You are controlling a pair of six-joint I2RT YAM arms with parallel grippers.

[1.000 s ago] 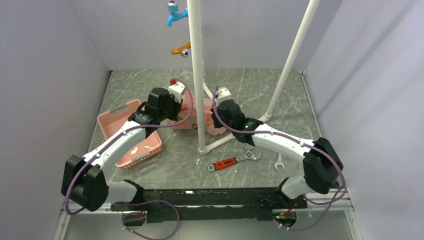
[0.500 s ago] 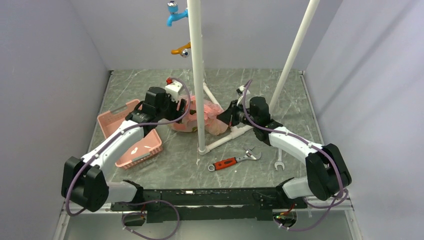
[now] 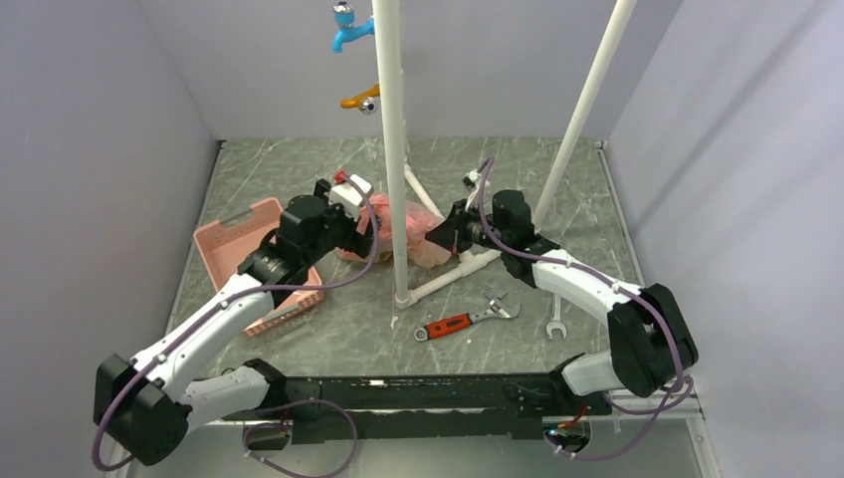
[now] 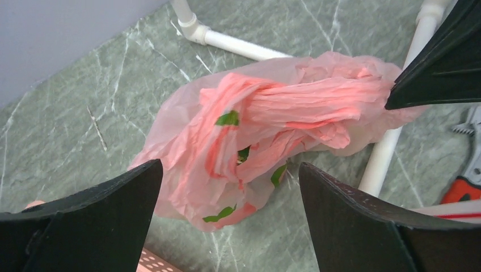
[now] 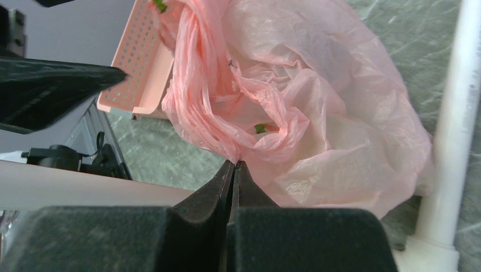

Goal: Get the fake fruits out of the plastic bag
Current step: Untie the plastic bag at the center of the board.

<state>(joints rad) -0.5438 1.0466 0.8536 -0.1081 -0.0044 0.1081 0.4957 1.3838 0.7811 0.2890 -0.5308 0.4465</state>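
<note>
The crumpled pink plastic bag [image 3: 418, 234] lies on the marble tabletop around the foot of the white pole. My right gripper [image 3: 450, 231] is shut on a bunched fold of the plastic bag [image 5: 317, 113], its tips [image 5: 235, 163] pressed together on the film. My left gripper [image 3: 360, 231] hovers open just left of the bag, with nothing between its fingers. In the left wrist view the plastic bag [image 4: 255, 141] lies beyond my left gripper [image 4: 230, 167], whose jaws stand wide. The fake fruits are hidden. Only small green patches [image 4: 228, 119] show among the folds.
A rigid pink slotted basket [image 3: 244, 244] stands left of the bag. A white pipe frame rises through the scene, with an upright pole [image 3: 391, 149] and a floor pipe [image 3: 448, 281]. A red-handled adjustable wrench [image 3: 463, 321] and a spanner [image 3: 555, 324] lie nearer the front.
My left gripper has opened, let go of the bag and risen a little. My right gripper turned almost in place, still pinching the bag's fold.
</note>
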